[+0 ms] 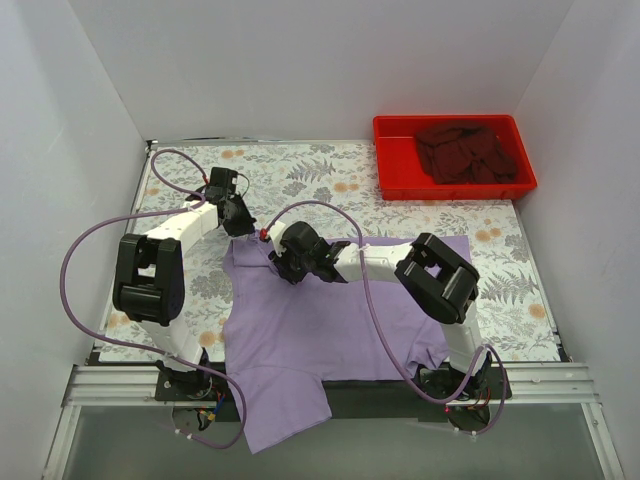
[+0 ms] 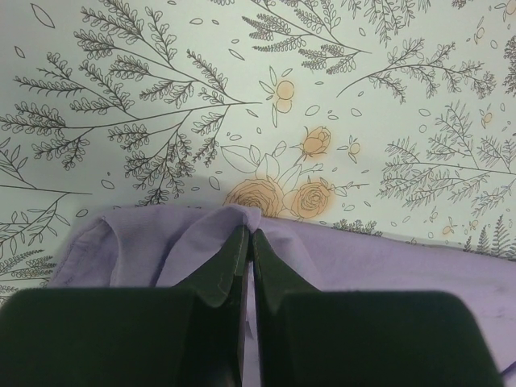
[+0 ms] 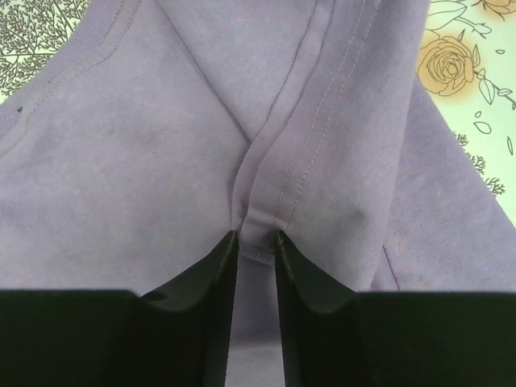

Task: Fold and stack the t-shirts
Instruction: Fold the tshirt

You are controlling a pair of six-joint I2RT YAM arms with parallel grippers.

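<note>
The lavender t-shirt (image 1: 330,340) is spread on the desk (image 1: 500,290), one part hung over the near edge. A seam ridge is being closed on by the right hand (image 3: 256,238), a corner clenched by the left hand (image 2: 248,234). Thin grips could slip, bunching the fold. Its long axis appears left-right, neck toward frame left.
</note>
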